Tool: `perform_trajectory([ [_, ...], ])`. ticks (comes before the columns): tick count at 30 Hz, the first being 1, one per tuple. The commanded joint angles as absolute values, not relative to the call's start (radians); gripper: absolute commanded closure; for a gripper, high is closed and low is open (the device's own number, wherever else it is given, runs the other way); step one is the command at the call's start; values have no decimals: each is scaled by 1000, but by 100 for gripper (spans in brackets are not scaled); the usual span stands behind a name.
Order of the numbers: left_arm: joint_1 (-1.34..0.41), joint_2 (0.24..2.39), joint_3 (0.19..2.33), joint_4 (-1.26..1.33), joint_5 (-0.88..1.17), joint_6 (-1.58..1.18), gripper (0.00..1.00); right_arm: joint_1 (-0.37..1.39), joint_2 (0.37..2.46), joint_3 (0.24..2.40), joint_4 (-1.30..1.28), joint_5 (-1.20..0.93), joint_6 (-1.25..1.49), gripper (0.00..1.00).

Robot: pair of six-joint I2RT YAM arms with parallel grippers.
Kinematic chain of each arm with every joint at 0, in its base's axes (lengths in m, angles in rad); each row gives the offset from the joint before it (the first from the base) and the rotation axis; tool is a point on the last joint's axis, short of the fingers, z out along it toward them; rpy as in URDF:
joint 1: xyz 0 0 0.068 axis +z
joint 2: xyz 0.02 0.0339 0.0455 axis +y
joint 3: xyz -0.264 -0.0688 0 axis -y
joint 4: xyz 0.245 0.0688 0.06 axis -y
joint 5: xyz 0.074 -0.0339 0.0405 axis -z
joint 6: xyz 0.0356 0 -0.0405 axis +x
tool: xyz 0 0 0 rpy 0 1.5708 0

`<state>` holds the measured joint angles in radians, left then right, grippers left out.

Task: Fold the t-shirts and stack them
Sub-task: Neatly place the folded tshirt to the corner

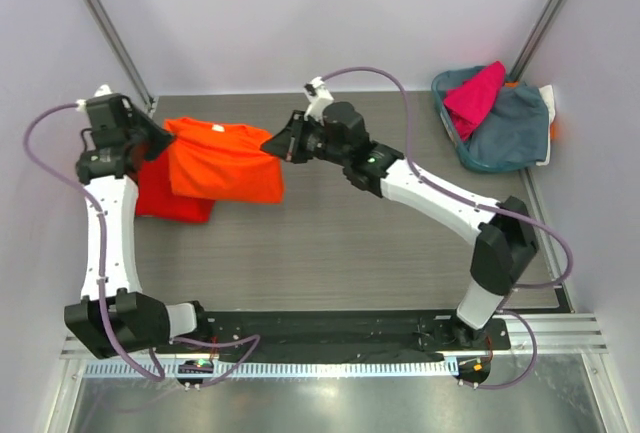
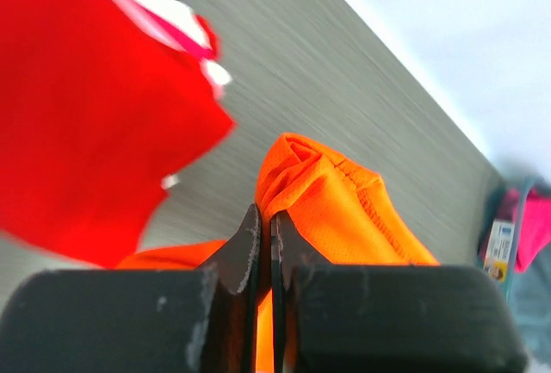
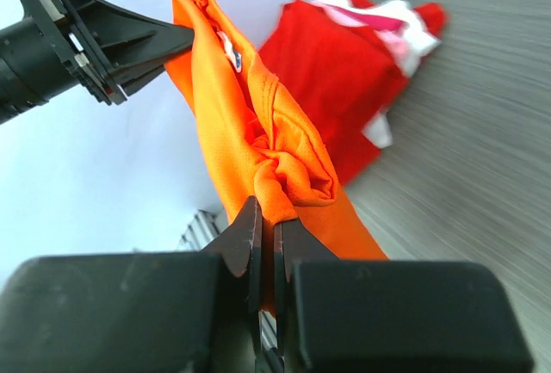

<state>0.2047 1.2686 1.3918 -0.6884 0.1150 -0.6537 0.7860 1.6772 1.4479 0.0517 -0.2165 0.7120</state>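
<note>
At the left edge of the orange t-shirt (image 1: 225,163), the left pincer (image 1: 160,138) was pressed together on a bunched corner of the cloth. Under the left part of the orange t-shirt and to its lower left lay the red t-shirt (image 1: 170,198), flat on the grey tabletop (image 1: 350,243). The orange t-shirt itself was spread between both arms and partly covered the red one. At its right edge, the right pincer (image 1: 272,143) pinched another gathered fold. Far to the right of the orange t-shirt, in the back corner, stood a teal basket (image 1: 445,113) with the magenta t-shirt (image 1: 475,93) lying on top of a blue-grey cloth (image 1: 515,123).
</note>
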Motion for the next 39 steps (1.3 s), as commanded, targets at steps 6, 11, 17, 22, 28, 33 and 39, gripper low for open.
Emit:
perform_trajectory([
  [6,530,1347,1577,-896,68,-517,100,974,1985,1903,-31,-144,759,99],
  [11,613,1436,1646,-900,64,-499,100,1023,2224,2140,-55,-150,784,99],
  [17,673,1563,1712,-850,66,-532,100,1042,2413,2385,-48,-140,830,99],
  [22,683,1660,1816,-844,106,-566,100,1040,2497,2467,-18,-77,827,99],
  [28,684,1713,1790,-762,176,-629,100,1019,2523,2473,26,-35,841,99],
  [33,683,1732,1758,-727,179,-643,100,985,2553,2490,34,-34,861,99],
  [39,683,1747,1686,-663,199,-660,100,968,2585,2491,38,-44,893,99],
])
